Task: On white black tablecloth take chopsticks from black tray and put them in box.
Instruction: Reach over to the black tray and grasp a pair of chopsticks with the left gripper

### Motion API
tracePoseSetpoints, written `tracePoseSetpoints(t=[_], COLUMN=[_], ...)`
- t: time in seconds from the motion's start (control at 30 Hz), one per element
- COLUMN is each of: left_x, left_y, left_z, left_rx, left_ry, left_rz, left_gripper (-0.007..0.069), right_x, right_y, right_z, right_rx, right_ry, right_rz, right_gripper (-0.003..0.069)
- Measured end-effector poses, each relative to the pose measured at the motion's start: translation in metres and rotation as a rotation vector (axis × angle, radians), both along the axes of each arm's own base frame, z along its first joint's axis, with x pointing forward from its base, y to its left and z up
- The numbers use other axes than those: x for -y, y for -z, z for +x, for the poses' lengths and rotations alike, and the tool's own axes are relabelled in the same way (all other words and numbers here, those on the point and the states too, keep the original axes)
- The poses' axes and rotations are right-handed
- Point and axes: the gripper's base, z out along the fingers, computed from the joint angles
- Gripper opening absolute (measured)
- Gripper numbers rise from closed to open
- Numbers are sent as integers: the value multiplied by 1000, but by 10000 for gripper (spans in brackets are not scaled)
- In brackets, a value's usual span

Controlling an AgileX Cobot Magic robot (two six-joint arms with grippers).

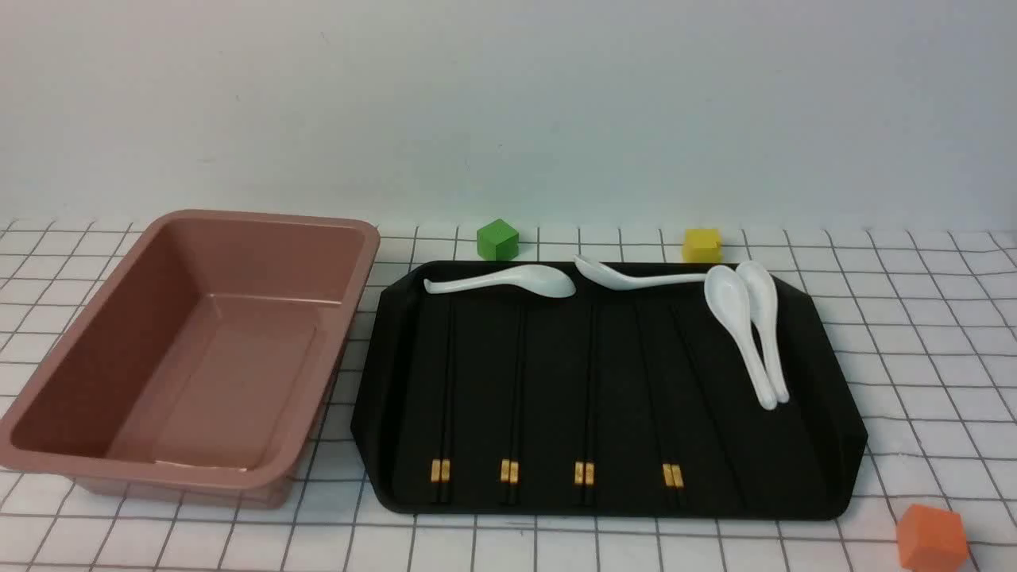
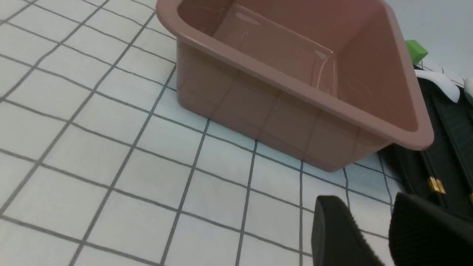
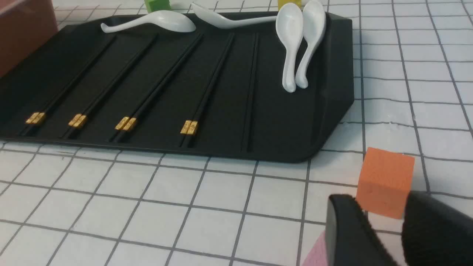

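Several pairs of black chopsticks with gold bands lie side by side on the black tray, thick ends nearest me. The tray sits on the grid tablecloth. The pinkish-brown box stands empty to the tray's left. Neither gripper shows in the front view. In the left wrist view my left gripper is open and empty above the cloth, near the box and the tray's corner. In the right wrist view my right gripper is open and empty, short of the tray and chopsticks.
Several white spoons lie along the tray's far and right side. A green cube and a yellow cube stand behind the tray. An orange cube stands near the front right, just beyond my right gripper's fingers.
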Motion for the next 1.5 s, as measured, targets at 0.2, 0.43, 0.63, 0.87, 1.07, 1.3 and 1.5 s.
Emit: tracePoseSetpoints(t=[0.2,0.43,0.63,0.87,1.07,1.3,1.5], left_x=[0,0,0,0,0,2,14], left_y=[0,0,0,0,0,-1,-4], left_z=[0,0,0,0,0,0,-1], left_rx=[0,0,0,0,0,5,-56], left_ry=[0,0,0,0,0,-15,-76], left_rz=[0,0,0,0,0,-131,-762], left_gripper=[238,238,238,238,238,238,238], right_x=[0,0,0,0,0,0,0], right_y=[0,0,0,0,0,0,0], right_z=[0,0,0,0,0,0,0], right_rx=[0,0,0,0,0,0,0], right_ry=[0,0,0,0,0,0,0], right_rz=[0,0,0,0,0,0,0], right_gripper=[240,240,240,240,240,240,240])
